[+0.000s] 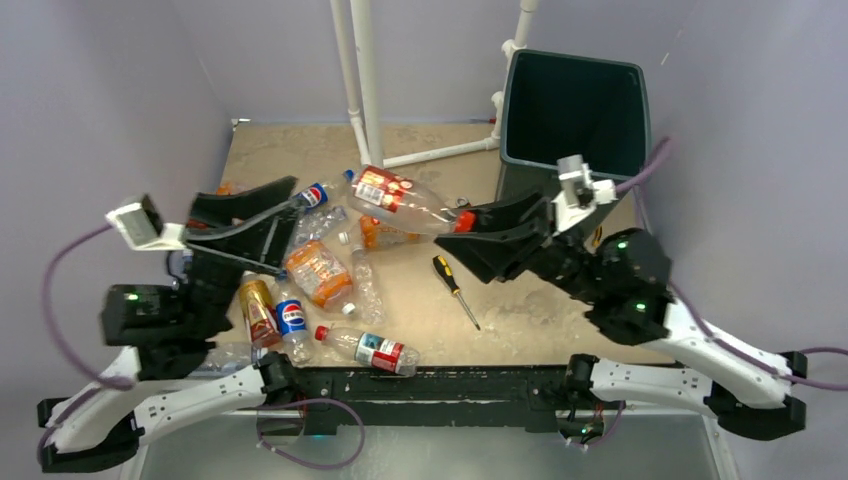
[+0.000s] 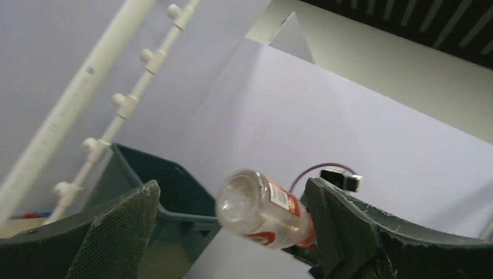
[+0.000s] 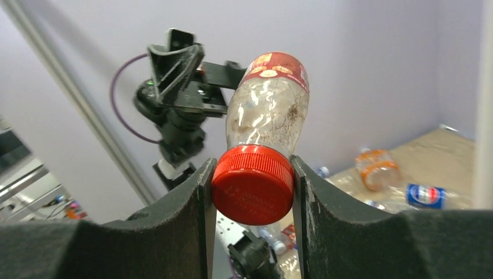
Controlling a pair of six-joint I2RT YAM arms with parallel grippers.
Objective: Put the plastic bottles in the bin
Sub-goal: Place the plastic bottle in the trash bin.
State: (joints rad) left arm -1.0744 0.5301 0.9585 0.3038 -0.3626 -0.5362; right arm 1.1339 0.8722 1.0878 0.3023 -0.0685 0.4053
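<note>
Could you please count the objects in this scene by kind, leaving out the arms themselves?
plastic bottles: at least 9, one of them gripped at its cap by the right gripper; the pile overlaps, so more may be hidden
screwdriver: 1
bin: 1
Total: at least 11

Bin [image 1: 570, 110] mouth open — white pipes [image 1: 365, 80] just left.

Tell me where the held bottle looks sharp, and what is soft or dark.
Right wrist: the red cap of the held bottle is sharp, the bottles behind soft. Left wrist: the near tool fingers are dark. Top external: even light, soft shadows.
</note>
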